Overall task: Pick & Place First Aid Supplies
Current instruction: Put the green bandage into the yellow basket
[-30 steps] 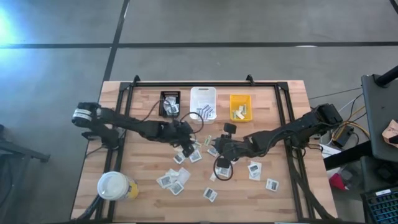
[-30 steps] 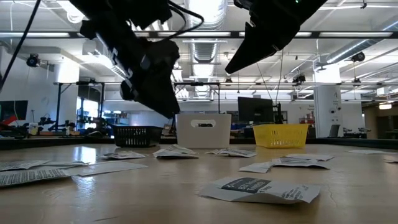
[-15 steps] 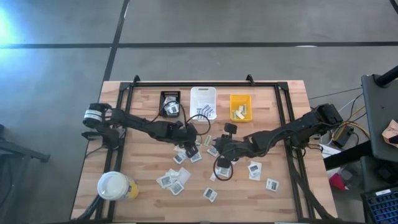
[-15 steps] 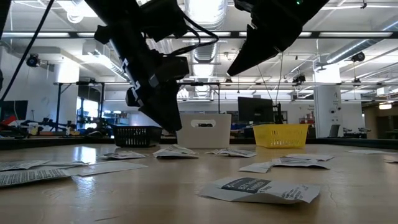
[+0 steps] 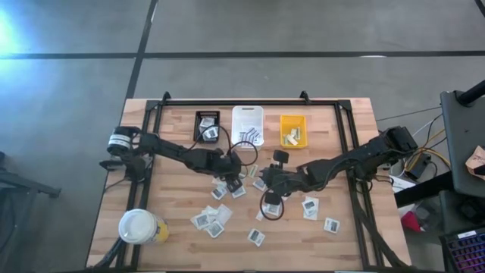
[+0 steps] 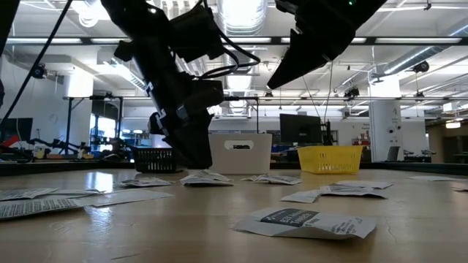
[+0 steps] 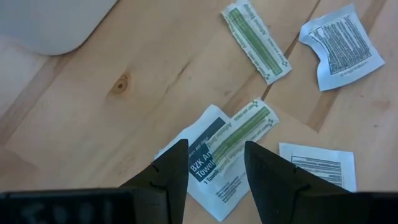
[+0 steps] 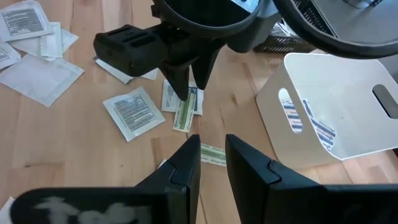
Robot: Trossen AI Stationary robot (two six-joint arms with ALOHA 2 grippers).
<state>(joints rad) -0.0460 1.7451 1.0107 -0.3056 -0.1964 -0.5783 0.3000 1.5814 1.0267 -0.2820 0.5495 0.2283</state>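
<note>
First aid supplies lie scattered flat on the wooden table (image 5: pixel 174 189). My left gripper (image 7: pixel 214 165) hangs open, pointing steeply down, just above a pale yellow-green strip (image 7: pixel 245 127) whose near end rests on a white packet with a dark printed patch (image 7: pixel 202 165). The fingers stand on either side of the strip's near end and touch nothing. The right wrist view shows the same gripper (image 8: pixel 191 87) over the strip (image 8: pixel 183 115). My right gripper (image 8: pixel 212 158) waits higher up, close by toward the table's right, open with a narrow gap and nothing between its fingers.
A black bin (image 5: pixel 207 127), a white bin (image 5: pixel 248 125) and a yellow bin (image 5: pixel 293 130) stand along the far edge. A white-lidded cup (image 5: pixel 139 226) stands near left. Loose packets (image 5: pixel 212 220) lie toward the near edge, with another strip (image 7: pixel 256 40) beside my left gripper.
My left gripper has sunk toward the table and tipped more steeply down, reaching a little toward the table's right, over the strip and packet. Its fingers stay apart. The packets have not moved.
</note>
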